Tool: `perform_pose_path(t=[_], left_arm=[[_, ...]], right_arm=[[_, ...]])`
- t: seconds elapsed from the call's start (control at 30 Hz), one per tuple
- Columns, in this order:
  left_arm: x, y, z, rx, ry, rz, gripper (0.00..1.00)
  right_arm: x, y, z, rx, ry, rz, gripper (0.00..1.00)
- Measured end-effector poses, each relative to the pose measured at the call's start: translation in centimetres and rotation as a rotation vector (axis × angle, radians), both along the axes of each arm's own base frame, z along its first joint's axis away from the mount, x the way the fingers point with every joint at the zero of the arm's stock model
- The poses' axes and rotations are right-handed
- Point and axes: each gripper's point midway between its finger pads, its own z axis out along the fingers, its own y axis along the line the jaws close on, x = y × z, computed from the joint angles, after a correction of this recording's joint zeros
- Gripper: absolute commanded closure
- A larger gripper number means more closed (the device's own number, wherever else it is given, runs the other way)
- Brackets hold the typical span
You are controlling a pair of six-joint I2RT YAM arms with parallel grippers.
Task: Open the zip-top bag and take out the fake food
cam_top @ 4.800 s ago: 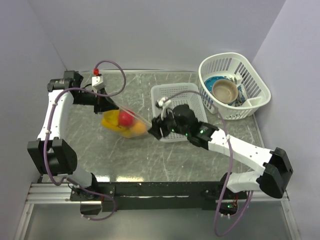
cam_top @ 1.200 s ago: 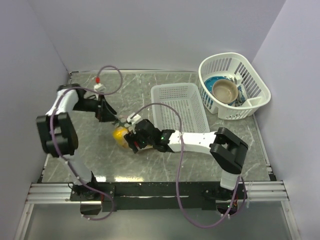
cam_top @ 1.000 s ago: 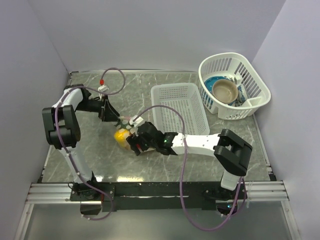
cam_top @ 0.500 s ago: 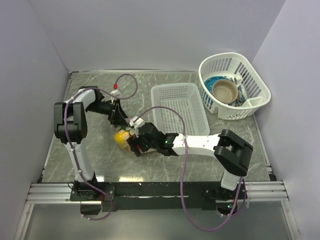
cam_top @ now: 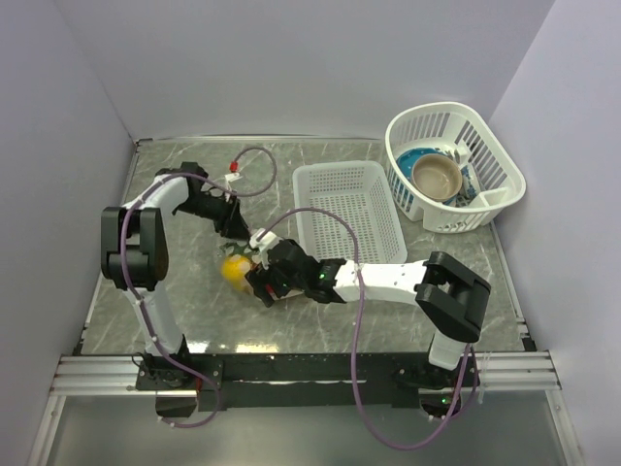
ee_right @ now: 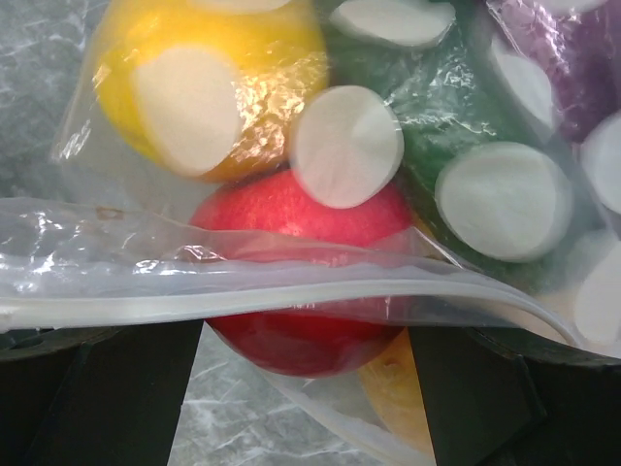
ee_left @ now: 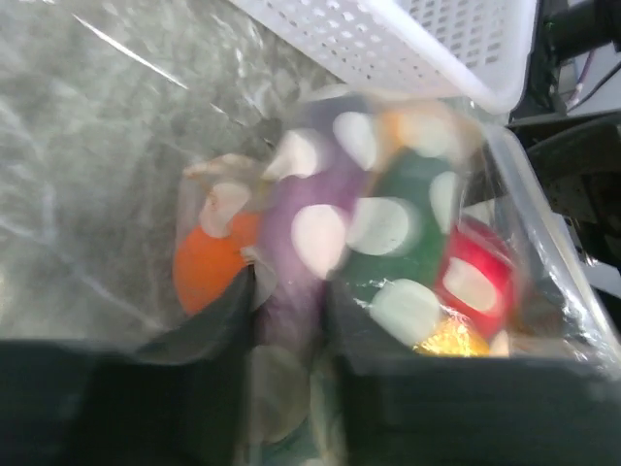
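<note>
Top view: your zip-top bag [cam_top: 230, 258] lies on the table [cam_top: 184, 306] left of centre. The fake food [cam_top: 236, 267] is bunched inside it, and a yellow lump reads clearest from up here. Your left pincer [cam_top: 239, 231] is at the bag's far edge. Your right pincer [cam_top: 256, 276] reaches across from the right and is on the bag's near-right side. You can't tell either opening from this height. The flat lattice basket [cam_top: 349, 218] is just right of the bag, and the round basket [cam_top: 506, 167] at the far right corner has a bowl [cam_top: 437, 175] in it

Left wrist view: blurry. The bag fills the frame, white dots over an orange piece [ee_left: 204, 270], purple piece [ee_left: 303, 184], green piece [ee_left: 412, 180] and red piece [ee_left: 477, 277]. Your left fingers [ee_left: 175, 388] stand narrow, with bag plastic and the purple piece in the gap. You can't tell if it's clamped. The basket rim is just behind the bag

Right wrist view: the bag is close up, its white zip strip [ee_right: 291, 289] running across in front of the red piece, which has a yellow piece [ee_right: 218, 49] above it and the green one to its right. Your right fingers [ee_right: 97, 398] stand wide, the bag's bulge with the red piece filling the gap between them, so the bag is gripped there
</note>
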Motion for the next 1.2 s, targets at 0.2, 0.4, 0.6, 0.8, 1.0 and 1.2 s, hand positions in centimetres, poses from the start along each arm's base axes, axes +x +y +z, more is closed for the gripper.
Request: perform_pose_path(t=[0.2,0.4,0.6,0.8,1.0,1.2], left_arm=[[2.5,4.3,1.9,0.024,0.011,0.119,0.99],[3.1,10.4,1.7,0.057,0.012,0.257,0.99],[1.1,11.0,0.7,0.063,0.060,0.253,0.99],[-0.2,10.5,0.2,0.061,0.094,0.230,0.99],[-0.7,10.4,-0.2,0.059,0.112,0.229,0.91],[-1.1,10.3,-0.2,0.061,0.115,0.224,0.99]], right_arm=[[0.3,-0.3,0.1,-0.021,-0.012,-0.005,0.45],[0.5,-0.9,-0.3,-0.051,-0.011,-0.017,0.49],[2.4,-2.5,1.3,-0.042,-0.038,-0.078,0.54],[9.2,-8.4,8.6,0.102,-0.121,-0.304,0.74],[15.9,-13.5,11.8,0.124,-0.169,-0.557,0.64],[17.3,-15.2,6.1,-0.024,-0.101,-0.678,0.00]])
